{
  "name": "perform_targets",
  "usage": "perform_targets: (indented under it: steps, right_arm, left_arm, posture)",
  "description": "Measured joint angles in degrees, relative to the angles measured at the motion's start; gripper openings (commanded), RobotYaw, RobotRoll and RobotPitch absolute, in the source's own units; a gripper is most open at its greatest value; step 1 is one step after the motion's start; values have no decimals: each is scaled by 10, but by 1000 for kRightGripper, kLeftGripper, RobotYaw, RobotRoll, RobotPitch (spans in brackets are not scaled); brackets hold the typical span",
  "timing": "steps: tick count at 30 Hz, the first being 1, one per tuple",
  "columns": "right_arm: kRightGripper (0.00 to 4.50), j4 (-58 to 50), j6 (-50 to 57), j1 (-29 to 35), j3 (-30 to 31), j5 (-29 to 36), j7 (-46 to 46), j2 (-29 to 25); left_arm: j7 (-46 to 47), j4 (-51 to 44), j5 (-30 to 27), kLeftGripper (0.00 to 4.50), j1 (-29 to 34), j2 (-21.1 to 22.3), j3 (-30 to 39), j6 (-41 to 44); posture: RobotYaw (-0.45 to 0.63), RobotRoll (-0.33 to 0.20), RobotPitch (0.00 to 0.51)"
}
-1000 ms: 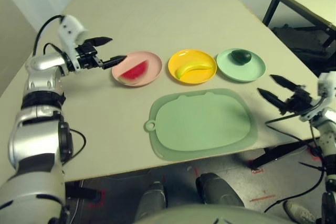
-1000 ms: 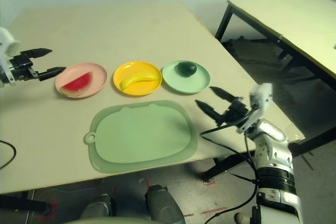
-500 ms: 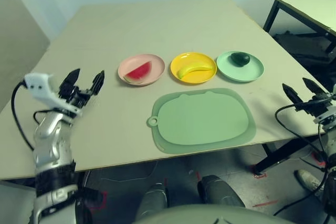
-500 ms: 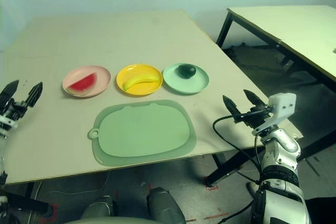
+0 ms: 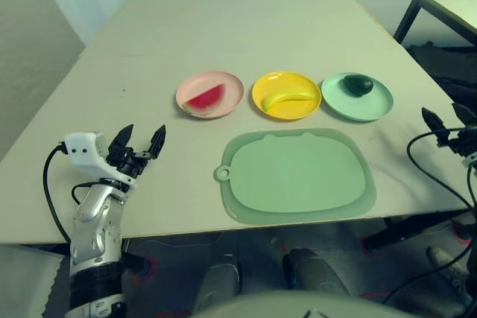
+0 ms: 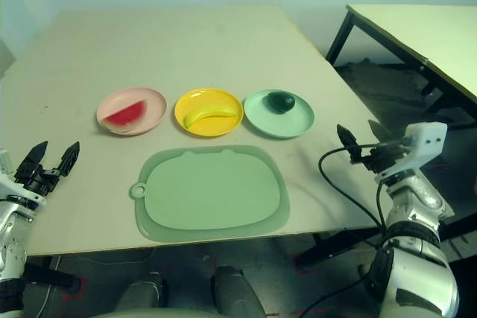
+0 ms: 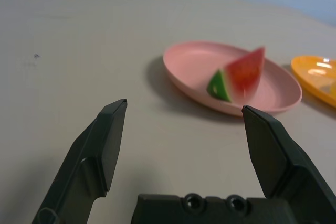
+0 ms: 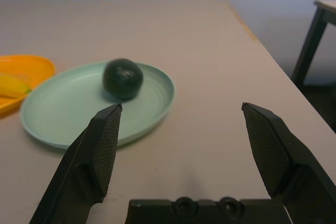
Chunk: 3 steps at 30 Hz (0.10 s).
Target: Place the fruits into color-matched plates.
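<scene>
Now that both arms have drawn back toward six o'clock, left gripper [image 5: 139,141] and right gripper [image 8: 184,145] gape wide and empty; sorting is probably complete.

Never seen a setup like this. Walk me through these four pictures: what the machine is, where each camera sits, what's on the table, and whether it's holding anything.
This is a humanoid robot with two arms, each ending in a gripper of two black fingers. Two pictures come from a stereo camera on its head, looking down at the table. The other two come from cameras on its wrists, looking out between each gripper's fingers.

On the table sit three plates in a row: a pink plate holding a watermelon wedge, a yellow plate holding a banana, and a green plate holding an avocado. In front of them lies a green mat, with nothing on it.

The left gripper and the right gripper are both open and hold nothing. Each hovers near its own side edge of the table, away from the plates.
</scene>
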Motion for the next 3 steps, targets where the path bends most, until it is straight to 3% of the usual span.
perform_targets:
  steps: [3]
  right_arm:
    - [4500, 7, 3, -15, 0, -9, 1, -1]
  left_arm:
    - [13, -8, 0, 4460, 4, -6, -2, 0]
  posture:
    - [-92, 0, 82]
